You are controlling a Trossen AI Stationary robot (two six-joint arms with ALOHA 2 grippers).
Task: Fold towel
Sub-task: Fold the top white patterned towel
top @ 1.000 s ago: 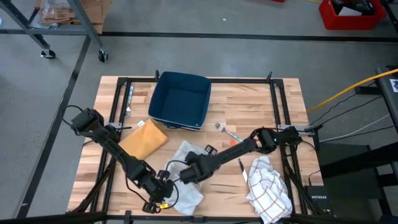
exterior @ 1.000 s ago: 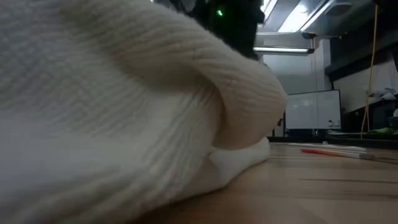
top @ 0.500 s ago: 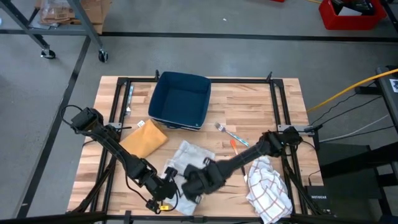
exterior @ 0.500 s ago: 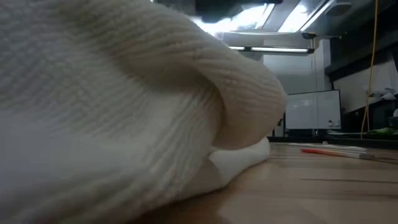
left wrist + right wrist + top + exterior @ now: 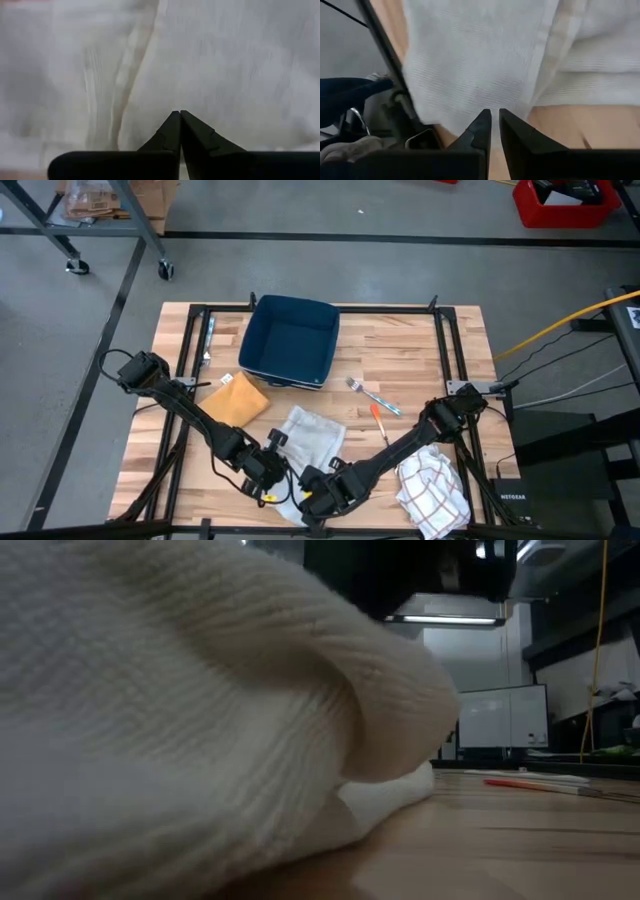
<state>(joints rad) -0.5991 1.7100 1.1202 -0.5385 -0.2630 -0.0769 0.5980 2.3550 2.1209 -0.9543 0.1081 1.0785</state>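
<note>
A white ribbed towel lies rumpled on the wooden table, reaching from its middle to its near edge. It fills the low view and both wrist views. My left gripper is shut, tips above the towel's left part. My right gripper stands at the towel's near end, fingers almost together above its edge. My left gripper comes slanting down from the table's left, its closed tips above the towel's top surface beside a fold line. The fingers hold no cloth between them. The cloth below them lies slack on the table. My right gripper hovers over the towel's near edge, holding nothing, slanting down from the table's right. The cloth spreads below the tips, and bare table shows beside it.
A blue bin stands at the back. A mustard cloth lies left of the towel, a checked cloth at the near right. A fork and an orange pen lie between. Black frame rails edge the table.
My right gripper has travelled from the towel's middle toward the table's near edge, leaving more of the towel's far part uncovered. My left gripper has moved from the near edge rightward over the towel and has turned.
</note>
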